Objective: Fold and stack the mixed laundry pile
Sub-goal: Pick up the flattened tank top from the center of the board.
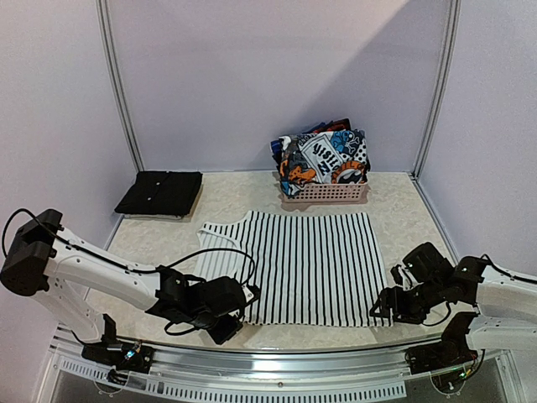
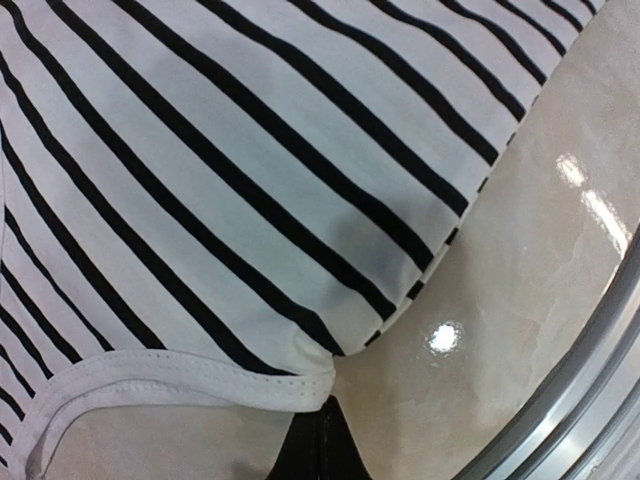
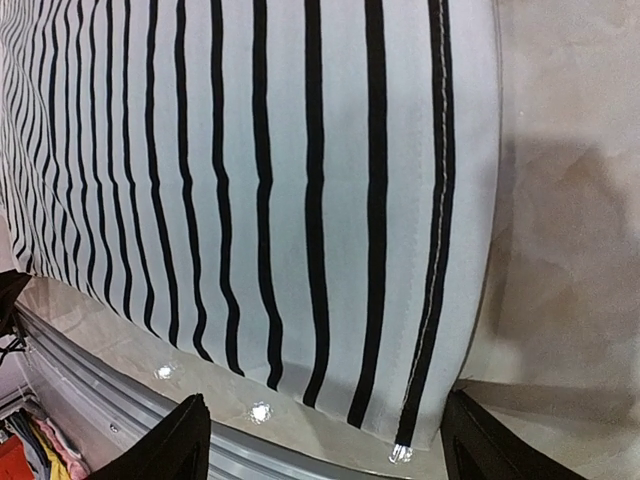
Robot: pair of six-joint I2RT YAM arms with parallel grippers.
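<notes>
While my right gripper (image 1: 384,304) hangs at the near right corner of the striped garment (image 1: 302,264), it is released: its two fingers (image 3: 185,440) stand wide apart in the right wrist view. The garment's stitched corner lies flat on the counter (image 1: 403,210) between them, and I cannot see either finger touching the cloth.

My left gripper (image 1: 239,309) sits low at the near left corner of the same garment. In the left wrist view only a dark tip of it shows at the bottom edge, right where a white stitched hem meets the striped edge. It is clenched on the cloth.

The striped garment is spread flat in the middle of the counter, its black lines running from the near side toward the far side. Its near edge lies close to the metal rail (image 3: 120,400) along the counter's front, and a narrow strap-like part reaches out at its far left corner.

Beyond its far edge, near but apart from it, stands the pink basket (image 1: 323,197) against the back wall. The graphic-print garment (image 1: 323,159) — blue, orange, white and black — is heaped in it and rises above the rim, with bits of blue showing behind.

At the far left of the counter a black garment (image 1: 159,191) lies folded flat, well apart from the basket and from the striped one.
</notes>
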